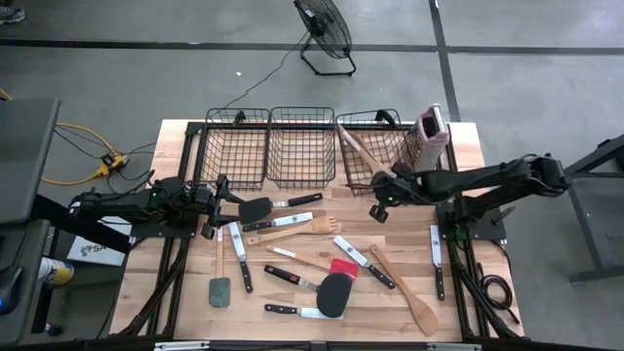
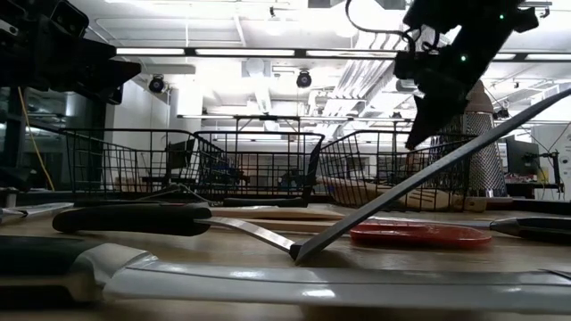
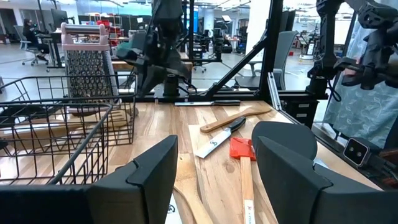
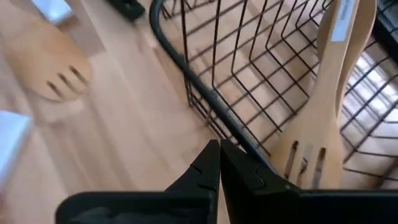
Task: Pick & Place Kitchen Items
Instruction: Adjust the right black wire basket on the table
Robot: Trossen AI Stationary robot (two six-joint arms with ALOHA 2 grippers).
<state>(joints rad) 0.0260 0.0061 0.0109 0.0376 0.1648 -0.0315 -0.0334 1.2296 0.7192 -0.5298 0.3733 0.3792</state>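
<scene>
On the left of the table (image 1: 175,292), the left tool (image 1: 220,191) hangs well above the wood with its fingers half open and holding nothing. It sits just left of a black spatula (image 1: 255,209) whose handle points right.

Between the two arms lies the bulk of the work. In the high view a grey spatula (image 1: 218,290) lies near-left, and several black-handled knives (image 1: 240,255) are scattered around it. A slotted wooden spatula (image 1: 322,224) lies mid-table, a red-headed spatula (image 1: 342,266) and a second, larger black spatula (image 1: 334,294) lie nearer. A plain wooden spoon (image 1: 415,297) sits toward the near right, and one more knife (image 1: 435,248) lies on the right side of the table.

Along the far edge stand three black wire baskets. The left basket (image 1: 235,148) and the middle basket (image 1: 301,146) look empty. The right basket (image 1: 375,146) holds wooden utensils (image 1: 363,148) — the right wrist view shows a slotted wooden spoon (image 4: 311,124) lying inside. A pink-and-white box grater (image 1: 431,127) stands upright at its right.

The right tool (image 1: 376,211) hovers at the near rim of the right basket with its fingers pressed together and nothing between them, which suits a drop just made.

Judged from this, the task is at an early stage — only a few wooden pieces are binned, while nearly a dozen items remain on the table.
</scene>
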